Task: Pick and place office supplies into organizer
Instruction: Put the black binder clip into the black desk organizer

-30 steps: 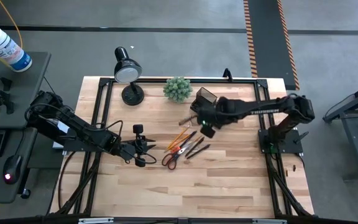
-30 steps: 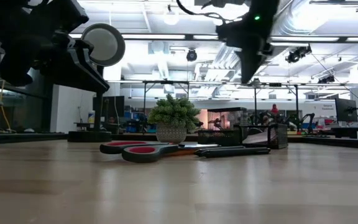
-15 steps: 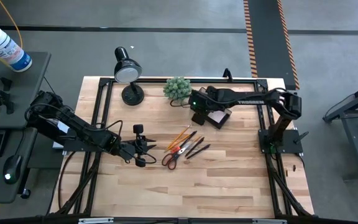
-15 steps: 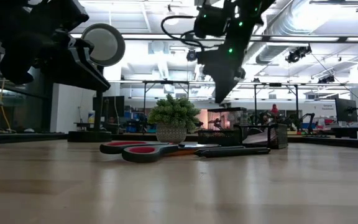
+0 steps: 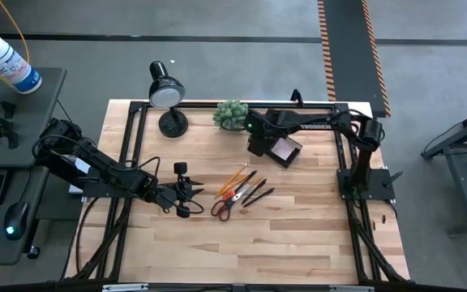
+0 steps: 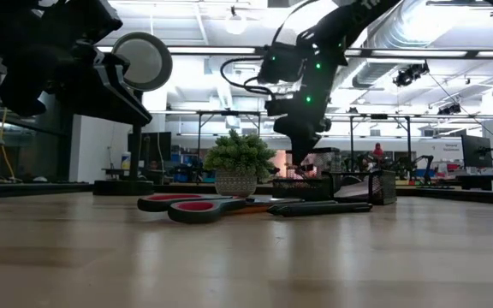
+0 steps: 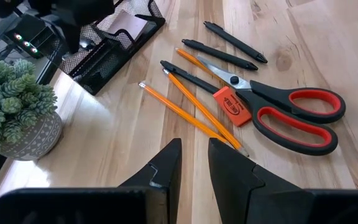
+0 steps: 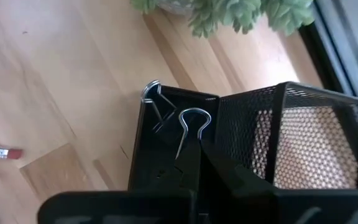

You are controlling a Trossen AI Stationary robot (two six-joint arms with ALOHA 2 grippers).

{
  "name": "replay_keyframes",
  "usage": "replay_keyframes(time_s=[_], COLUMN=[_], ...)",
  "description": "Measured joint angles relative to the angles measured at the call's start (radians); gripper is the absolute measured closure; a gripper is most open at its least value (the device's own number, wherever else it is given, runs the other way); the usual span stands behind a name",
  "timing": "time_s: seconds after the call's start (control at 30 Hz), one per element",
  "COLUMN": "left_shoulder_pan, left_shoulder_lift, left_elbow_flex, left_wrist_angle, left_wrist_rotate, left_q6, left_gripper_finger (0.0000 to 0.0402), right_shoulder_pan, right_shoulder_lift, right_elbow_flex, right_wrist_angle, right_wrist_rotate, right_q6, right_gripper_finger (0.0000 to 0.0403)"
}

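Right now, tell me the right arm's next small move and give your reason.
Probably lower a touch and open. The right gripper is shut on a binder clip and hovers right over the organizer, above its low tray, where another clip already lies.

We find legible text on the right arm, 'TROSSEN'; print on red eraser [image 7: 231, 105], centre of left wrist view, too small to read.

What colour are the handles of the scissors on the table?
The scissors have black handles with red inner linings, seen best in the left wrist view.
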Motion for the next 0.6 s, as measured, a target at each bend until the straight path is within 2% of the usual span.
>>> replay_keyframes(time_s=[0.47, 0.6], left_shoulder_pan=[0.0, 0.0], left_shoulder_lift=[0.0, 0.0], left_elbow_flex=[0.0, 0.0], left_wrist_angle=[0.0, 0.0], left_wrist_rotate=[0.0, 0.0], left_q6=[0.0, 0.0], left_gripper_finger=[0.0334, 0.0334], right_shoulder_pan=[-0.015, -0.015], right_shoulder_lift=[0.01, 0.01], right_elbow_flex=[0.0, 0.0], right_wrist_angle=[0.005, 0.011], right_wrist_rotate=[-0.052, -0.051], right_q6=[0.013, 0.023], right_gripper_finger=[0.0401, 0.0387])
